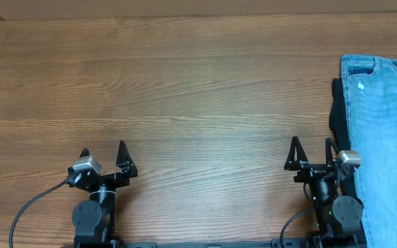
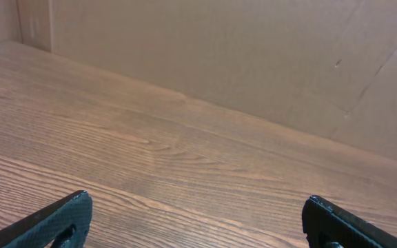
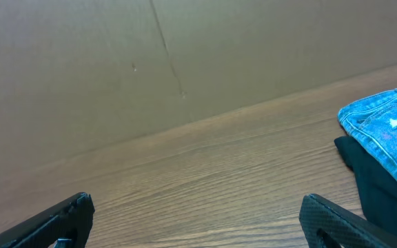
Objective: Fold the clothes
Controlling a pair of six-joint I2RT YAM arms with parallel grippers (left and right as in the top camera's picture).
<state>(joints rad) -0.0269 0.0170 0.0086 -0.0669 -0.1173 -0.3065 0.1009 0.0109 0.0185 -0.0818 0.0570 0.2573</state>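
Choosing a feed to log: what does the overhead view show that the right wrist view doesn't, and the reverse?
Only overhead: the left hand, open, and the jeans running on down to the picture's bottom edge. Only right wrist: more than a strip of the brown wall behind the table. Both: the open right hand, the jeans' waistband end, the dark cloth peeking out beside it, and the table.
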